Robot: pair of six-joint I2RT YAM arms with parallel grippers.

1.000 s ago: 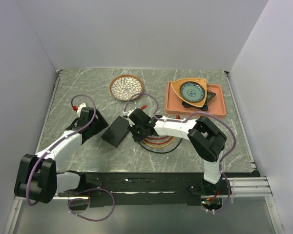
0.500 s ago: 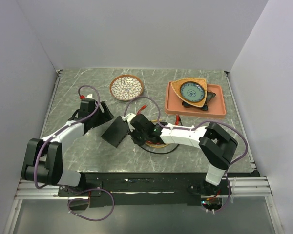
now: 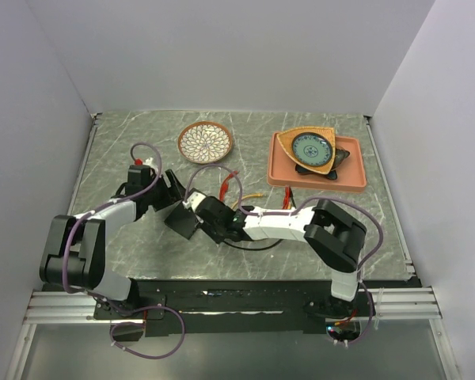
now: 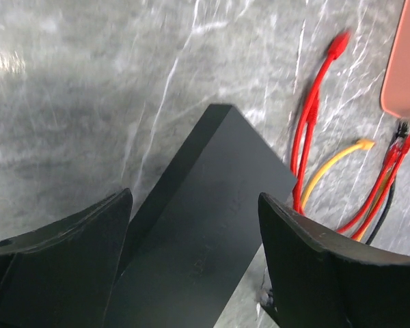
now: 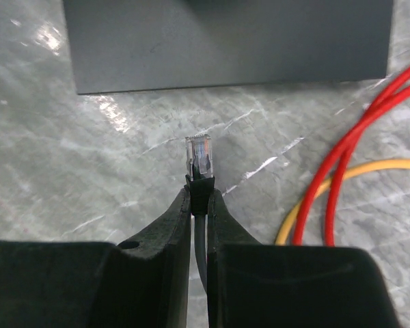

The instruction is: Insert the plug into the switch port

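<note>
The right gripper [image 5: 199, 199] is clamped on the plug [image 5: 199, 158] just behind its clear head, leaving the tip free to point at the switch [image 5: 225, 41], which lies flat on the desk [image 5: 68, 171] just ahead. The left gripper [image 4: 195, 205], jaws apart, straddles the switch, likely to brace it. Bare desk lies between plug and switch edge; red cables [image 5: 355, 137] crowd the right.

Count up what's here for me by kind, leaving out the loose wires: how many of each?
Robot arms: 2, left arm and right arm
Black boxes: 1, the switch
Plugs: 1, the plug in the right claw
Trays: 1, the pink tray
Dishes: 3, patterned plate, orange triangular dish, blue dish
Total: 8, plus one unclear dark item
</note>
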